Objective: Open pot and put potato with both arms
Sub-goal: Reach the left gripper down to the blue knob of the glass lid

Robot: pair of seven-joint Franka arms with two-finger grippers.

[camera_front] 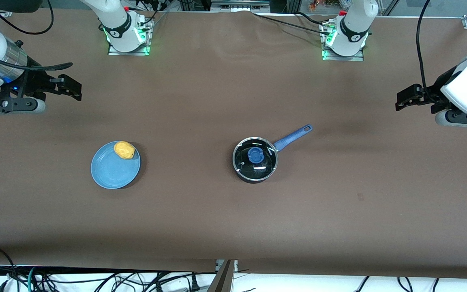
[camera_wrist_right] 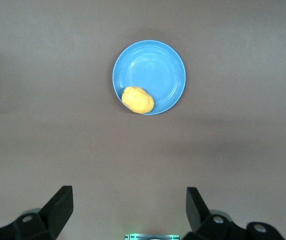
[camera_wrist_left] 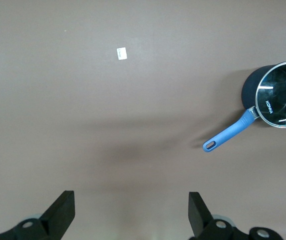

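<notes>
Nothing is done yet. Our small black saucepan [camera_front: 255, 159] sits mid-table, its glass lid [camera_front: 255, 156] on; the lumpy yellow potato [camera_front: 124, 150] rests on the flat blue plate [camera_front: 112, 172]. Our left gripper [camera_wrist_left: 132, 212] and right gripper [camera_wrist_right: 129, 210] wait over their table ends, jaws spread, empty.

left gripper [camera_front: 399, 101] raised, jaws spread, right gripper [camera_front: 75, 90] likewise

A flat blue plate [camera_front: 112, 172] lies on the brown table [camera_front: 201, 211], toward the right arm's end and about midway between the table's long edges. A small white tag [camera_wrist_left: 122, 53] lies flat on the table toward the left arm's end.
</notes>
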